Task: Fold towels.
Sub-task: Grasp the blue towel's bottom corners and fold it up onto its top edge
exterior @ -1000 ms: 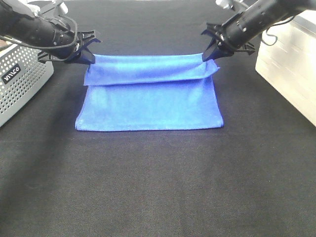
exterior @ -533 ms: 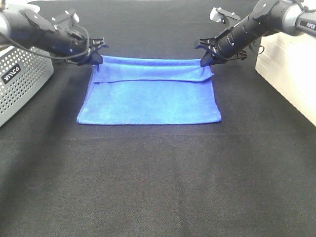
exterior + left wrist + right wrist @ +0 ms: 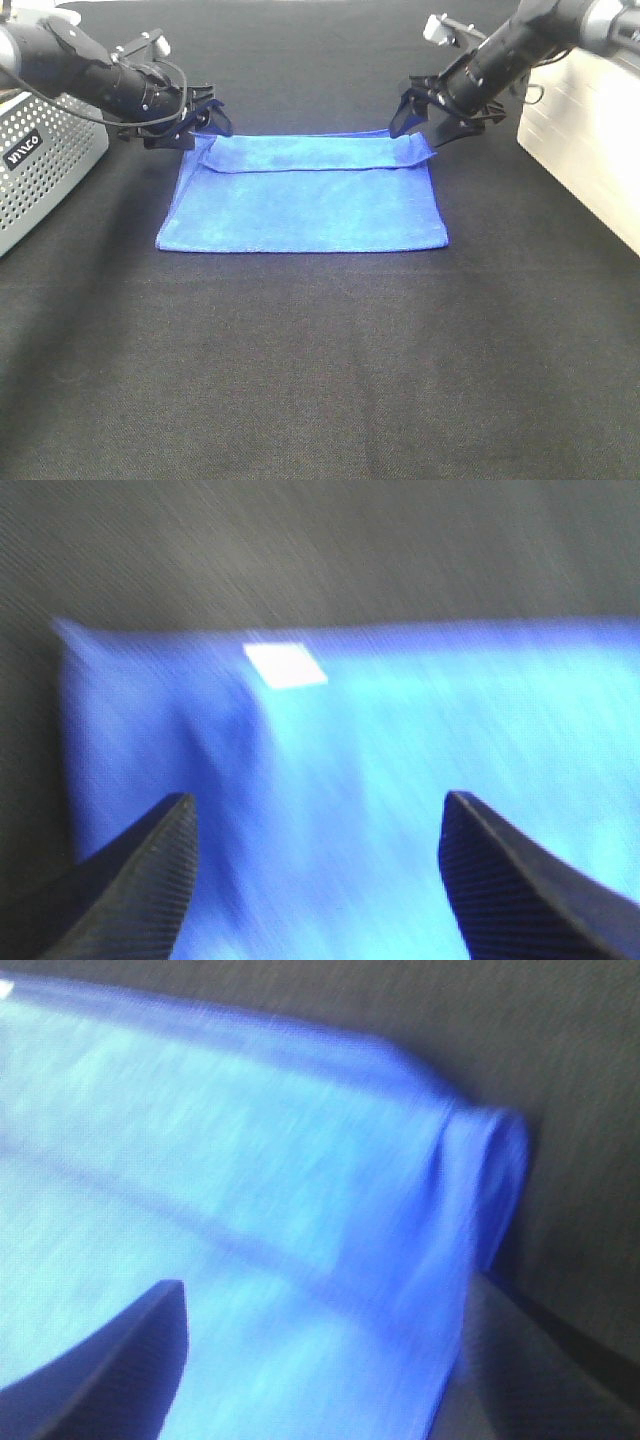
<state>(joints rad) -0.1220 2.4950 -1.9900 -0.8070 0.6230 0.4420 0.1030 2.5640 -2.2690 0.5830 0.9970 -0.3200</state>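
Note:
The blue towel (image 3: 305,200) lies flat on the black table, folded, with a narrow doubled strip along its far edge. My left gripper (image 3: 203,127) hovers at the towel's far left corner, jaws apart, holding nothing. In the left wrist view the fingertips (image 3: 150,880) stand wide over the towel (image 3: 400,780), whose white tag (image 3: 285,665) shows near the corner. My right gripper (image 3: 420,127) is open at the far right corner. The right wrist view shows its fingers (image 3: 110,1360) spread over the towel (image 3: 230,1160), with a curled fold of cloth at the corner.
A grey perforated basket (image 3: 40,170) stands at the left edge, close behind the left arm. A white box (image 3: 585,140) sits at the right edge beside the right arm. Black cloth (image 3: 320,370) covers the table in front of the towel.
Both grippers have opened and let go of the towel's far edge. The raised edge has dropped and now lies flat as a strip on the towel.

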